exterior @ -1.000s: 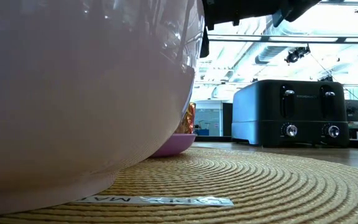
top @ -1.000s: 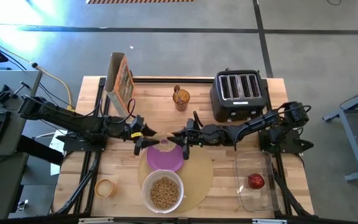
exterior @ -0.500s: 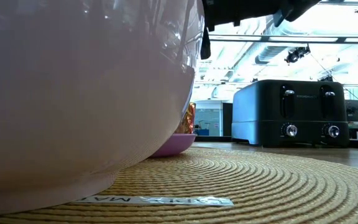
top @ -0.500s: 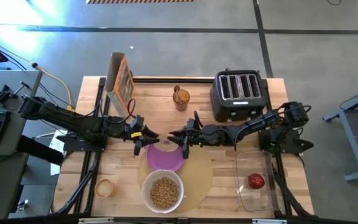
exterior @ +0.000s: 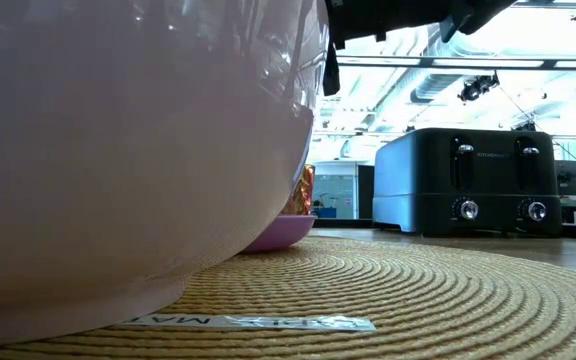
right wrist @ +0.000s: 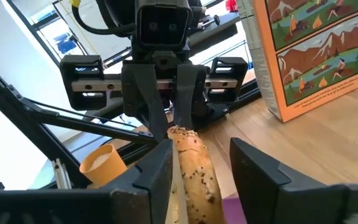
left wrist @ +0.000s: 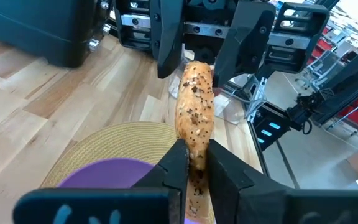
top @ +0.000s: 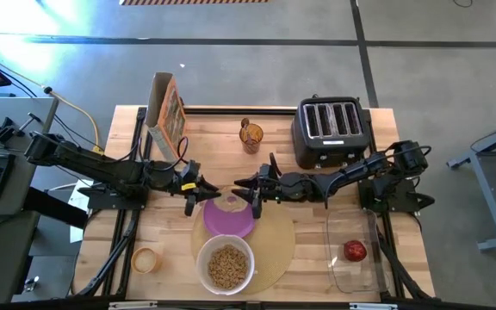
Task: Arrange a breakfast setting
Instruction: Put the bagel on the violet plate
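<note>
Bagel between both grippers, above the plate

Your left gripper (left wrist: 191,163) clamps the bagel (left wrist: 194,106) over the purple plate (top: 228,216); your right gripper (right wrist: 201,158) spreads wide around its far end, probably not touching.

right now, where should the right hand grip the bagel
Grip the free end across its flat faces, coming level from the right. The bagel stands on edge over the purple plate, the left hand pinching its other end; the right hand is open around the free end.

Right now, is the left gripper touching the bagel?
Touching. In the left wrist view, the left gripper has its two dark fingers pressed against both sides of the bagel, with no gap showing.
</note>
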`<state>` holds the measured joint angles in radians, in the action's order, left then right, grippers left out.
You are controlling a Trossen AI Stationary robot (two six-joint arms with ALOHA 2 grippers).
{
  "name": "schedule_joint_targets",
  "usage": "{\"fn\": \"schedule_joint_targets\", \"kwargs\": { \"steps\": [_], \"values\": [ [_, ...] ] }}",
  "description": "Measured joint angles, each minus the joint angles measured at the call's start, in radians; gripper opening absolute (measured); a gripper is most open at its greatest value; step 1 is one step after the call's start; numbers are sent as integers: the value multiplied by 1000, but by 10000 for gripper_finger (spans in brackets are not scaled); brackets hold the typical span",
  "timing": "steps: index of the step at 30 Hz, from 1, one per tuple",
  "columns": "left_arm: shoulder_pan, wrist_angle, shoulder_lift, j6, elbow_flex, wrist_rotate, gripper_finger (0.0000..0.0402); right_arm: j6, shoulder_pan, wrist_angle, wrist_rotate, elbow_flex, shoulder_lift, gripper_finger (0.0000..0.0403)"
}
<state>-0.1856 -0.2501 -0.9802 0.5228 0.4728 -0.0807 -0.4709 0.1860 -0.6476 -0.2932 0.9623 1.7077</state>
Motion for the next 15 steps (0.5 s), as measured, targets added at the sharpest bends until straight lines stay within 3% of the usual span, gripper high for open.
{"fn": "schedule_joint_targets", "kwargs": {
  "steps": [15],
  "values": [
    [0, 0, 0, 0, 0, -1, 15, 24, 0, -7, 0, 0, 0, 142]
  ]
}}
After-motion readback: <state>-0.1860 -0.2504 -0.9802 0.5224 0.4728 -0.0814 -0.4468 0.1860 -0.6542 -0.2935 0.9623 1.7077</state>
